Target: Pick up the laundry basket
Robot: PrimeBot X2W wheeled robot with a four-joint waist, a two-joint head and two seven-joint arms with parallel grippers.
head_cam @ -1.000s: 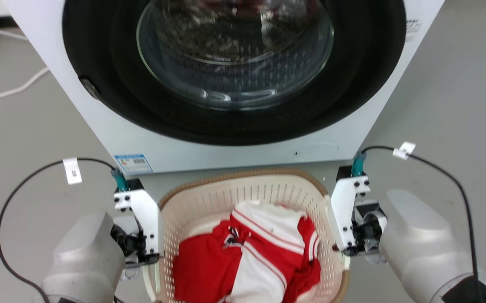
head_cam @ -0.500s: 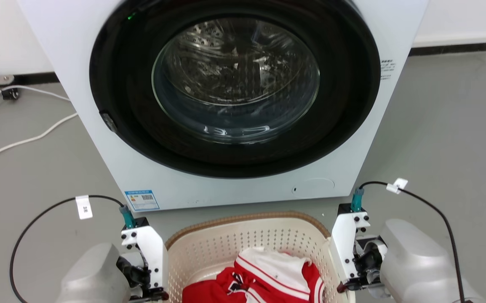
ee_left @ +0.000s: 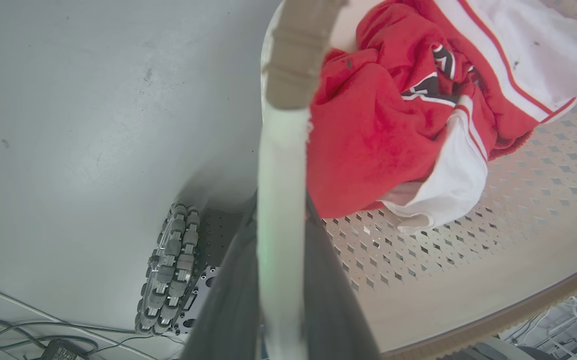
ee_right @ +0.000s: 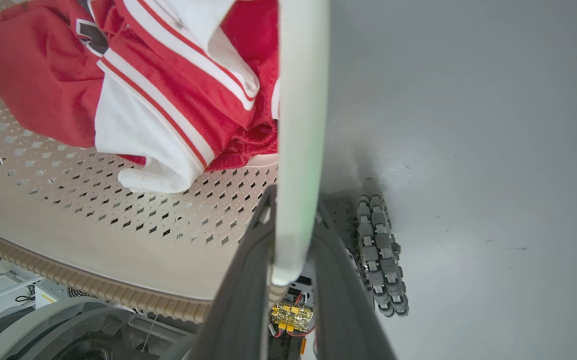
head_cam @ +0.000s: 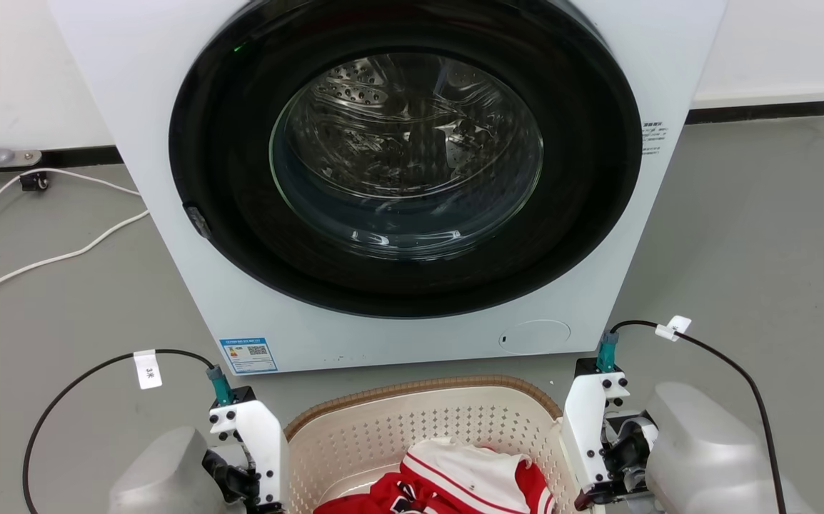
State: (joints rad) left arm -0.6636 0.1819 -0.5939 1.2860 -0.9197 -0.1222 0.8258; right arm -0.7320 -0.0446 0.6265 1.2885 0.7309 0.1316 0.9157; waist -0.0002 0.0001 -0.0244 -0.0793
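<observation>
The laundry basket (head_cam: 419, 391) is cream, perforated and brown-rimmed, and sits at the bottom centre of the head view, just in front of the washer. Red and white clothes (head_cam: 470, 477) lie in it. My left gripper (ee_left: 281, 210) is shut on the basket's white left handle (ee_left: 282, 160), one dark finger on each side. My right gripper (ee_right: 294, 205) is shut the same way on the right handle (ee_right: 302, 120). In the head view the left gripper (head_cam: 249, 492) and right gripper (head_cam: 601, 475) hug the basket's two sides. Both wrist views look along the basket wall (ee_left: 443, 240) (ee_right: 118, 220).
The white washer (head_cam: 169, 78) with its closed round glass door (head_cam: 408, 153) stands right behind the basket. White cables (head_cam: 48, 258) trail over the grey floor at left. The wheels of my base (ee_left: 168, 280) (ee_right: 381, 255) show below the handles.
The whole head picture has slid downward, so the camera has moved: more of the washer shows and less of the basket. Both grippers keep their places at the basket's sides.
</observation>
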